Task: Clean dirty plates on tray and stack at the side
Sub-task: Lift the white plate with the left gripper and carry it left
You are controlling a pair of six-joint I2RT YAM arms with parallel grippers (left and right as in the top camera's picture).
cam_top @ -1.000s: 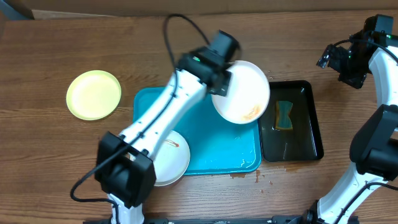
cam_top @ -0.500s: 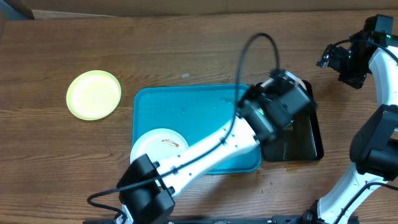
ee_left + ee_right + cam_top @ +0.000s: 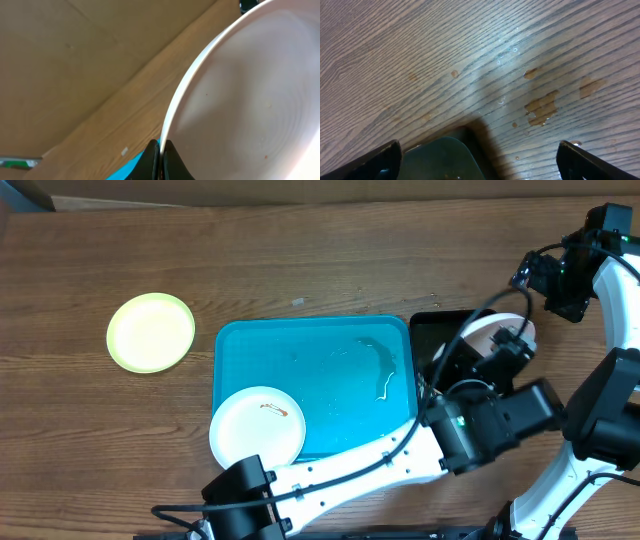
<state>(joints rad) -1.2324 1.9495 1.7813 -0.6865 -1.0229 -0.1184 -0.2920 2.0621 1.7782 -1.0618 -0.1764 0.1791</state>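
Note:
My left gripper (image 3: 161, 151) is shut on the rim of a white plate (image 3: 250, 90), held tilted on edge. From overhead, this plate (image 3: 500, 330) hangs over the black tray (image 3: 428, 330), with the left gripper (image 3: 478, 358) mostly hidden under its wrist. A second white plate (image 3: 257, 427) with a brown-red smear lies in the near left corner of the turquoise tray (image 3: 330, 340). The pale yellow-green plate (image 3: 151, 331) rests on the table to the left. My right gripper (image 3: 477, 147) stands open and empty, up by the table's far right (image 3: 528, 277).
A wet streak (image 3: 380, 365) lies on the turquoise tray's right half. Brown drops (image 3: 542, 106) spot the wood under the right gripper, next to a corner of the black tray (image 3: 445, 160). My left arm (image 3: 350, 465) crosses the front of the table.
My left arm has swung the held white plate rightward, from above the turquoise tray to above the black tray. The turquoise tray's right half is uncovered. The right arm has not moved.

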